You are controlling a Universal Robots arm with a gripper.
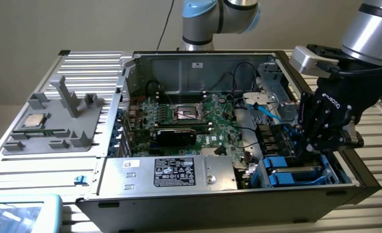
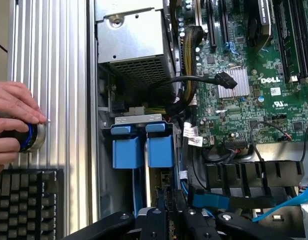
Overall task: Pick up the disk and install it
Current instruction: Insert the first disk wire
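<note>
While the tool (image 1: 307,148) hovers, two blue carriers (image 2: 126,147), one hand (image 2: 11,120)

Open computer case (image 1: 210,206), green motherboard (image 1: 229,128), power supply (image 1: 171,172), black keyboard (image 2: 24,205)

Cables (image 2: 194,82) and the power supply (image 2: 134,45) crowd the end effector's (image 2: 166,220) bay (image 2: 108,180).

Soft, even light came from overhead. The ribbed metal table (image 1: 80,68) showed pale glare along its ridges, and the arm (image 1: 372,29) carried a bright sheen. Under the arm, the computer case (image 1: 171,65) held deep shadow in its near corner on the exterior view's right.
</note>
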